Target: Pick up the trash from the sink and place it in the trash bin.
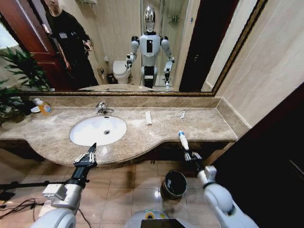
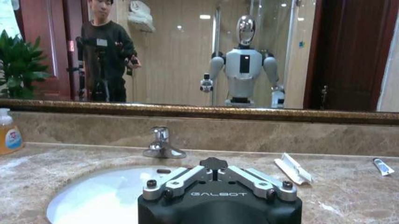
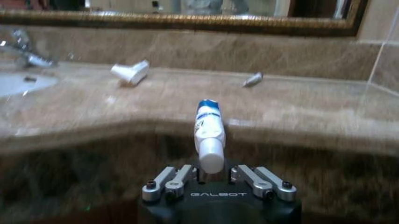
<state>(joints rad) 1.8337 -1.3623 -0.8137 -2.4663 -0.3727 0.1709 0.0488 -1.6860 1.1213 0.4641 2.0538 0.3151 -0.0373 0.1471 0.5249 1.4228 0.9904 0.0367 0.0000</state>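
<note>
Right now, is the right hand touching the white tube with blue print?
Touching: the right wrist view shows the right hand clamped around the white tube with blue print.

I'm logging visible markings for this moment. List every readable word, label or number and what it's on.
"GALBOT": on the left gripper body.
"GALBOT": on the right gripper body.
Label on the yellow-orange bottle: too small to read.
Blue print on the white tube held by the right gripper: blurred, unreadable.

one sink (image 1: 84,135), one trash bin (image 1: 175,184), three toiletries (image 1: 183,139), one yellow-orange bottle (image 1: 45,108)
</note>
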